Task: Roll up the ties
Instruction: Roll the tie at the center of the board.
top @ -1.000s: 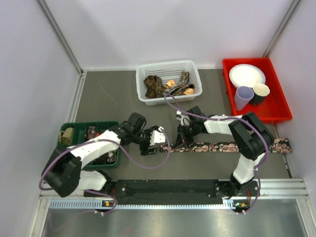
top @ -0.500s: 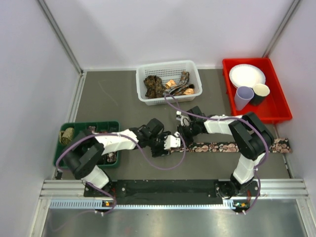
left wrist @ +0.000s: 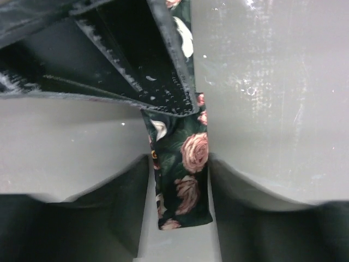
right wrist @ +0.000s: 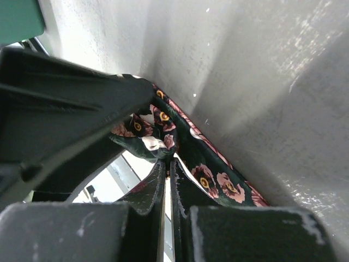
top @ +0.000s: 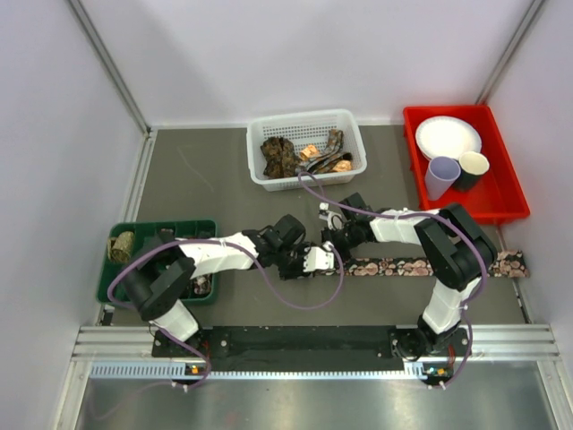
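Left end effector (top: 320,261) moved in, straddling the tie (left wrist: 185,164) end.

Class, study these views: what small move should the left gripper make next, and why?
Probably close the left gripper: its open fingers straddle the free end of the floral tie, flat on the table, ready to roll.

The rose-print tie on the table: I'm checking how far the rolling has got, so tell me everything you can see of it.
The tie is dark fabric printed with pink roses, a long narrow strip lying flat on the grey table, running right from the middle. Its left end lies between the open left fingers. Just beyond, it bunches into a small fold at the tips of the right fingers, which are nearly together. Most is unrolled.
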`<state>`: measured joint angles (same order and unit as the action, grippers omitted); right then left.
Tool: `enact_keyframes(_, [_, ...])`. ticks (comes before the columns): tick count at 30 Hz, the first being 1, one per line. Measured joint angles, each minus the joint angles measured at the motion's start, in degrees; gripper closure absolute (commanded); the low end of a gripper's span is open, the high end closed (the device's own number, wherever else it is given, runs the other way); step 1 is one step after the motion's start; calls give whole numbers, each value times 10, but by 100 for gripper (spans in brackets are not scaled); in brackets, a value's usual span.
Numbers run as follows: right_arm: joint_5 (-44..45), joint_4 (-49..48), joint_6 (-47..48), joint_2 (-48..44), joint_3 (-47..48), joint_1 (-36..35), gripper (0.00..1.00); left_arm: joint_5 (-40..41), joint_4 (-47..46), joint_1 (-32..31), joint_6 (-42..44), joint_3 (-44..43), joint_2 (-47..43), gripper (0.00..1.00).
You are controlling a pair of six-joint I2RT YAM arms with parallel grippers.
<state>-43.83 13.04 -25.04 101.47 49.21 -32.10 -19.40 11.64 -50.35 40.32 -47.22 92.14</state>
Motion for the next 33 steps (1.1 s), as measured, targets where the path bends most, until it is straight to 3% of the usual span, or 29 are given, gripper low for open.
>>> enact_keyframes(4, [1,1,2,1,0,0,100,4,17,7,-14,-3,-6,33])
enact_keyframes(12, [1,1,4,7,0,1,100,9,21,22,-43,46,-73,37])
enact_keyframes(24, [-2,5,5,14,9,1,100,6,-11,22,-48,48,-74,30])
enact_keyframes(28, [-7,5,5,13,9,1,100,2,-14,22,-49,26,-48,33])
enact_keyframes(33, [-13,6,5,13,9,2,100,-1,-10,16,-52,-18,1,49])
